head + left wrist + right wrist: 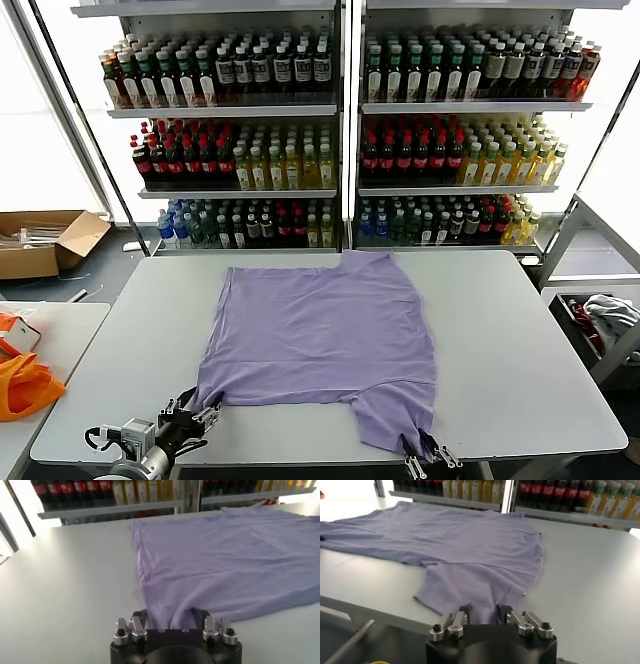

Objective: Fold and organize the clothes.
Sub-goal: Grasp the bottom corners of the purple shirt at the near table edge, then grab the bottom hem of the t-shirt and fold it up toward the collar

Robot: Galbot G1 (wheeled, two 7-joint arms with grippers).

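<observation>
The lavender T-shirt (320, 330) lies spread flat on the grey table (520, 330), plain side up, with one sleeve at the far edge and one at the near right. My left gripper (197, 410) is at the near left corner of the shirt. In the left wrist view (170, 617) it is closing on that corner, and the cloth (225, 555) puckers in between the fingers. My right gripper (425, 450) is at the table's near edge. In the right wrist view (484, 612) it is closing on the end of the near sleeve (470, 587).
An orange bag (25, 385) lies on a side table at the left. A cardboard box (45, 240) sits on the floor at the far left. Shelves of bottles (340, 130) stand behind the table. A cart with cloth (605, 315) is at the right.
</observation>
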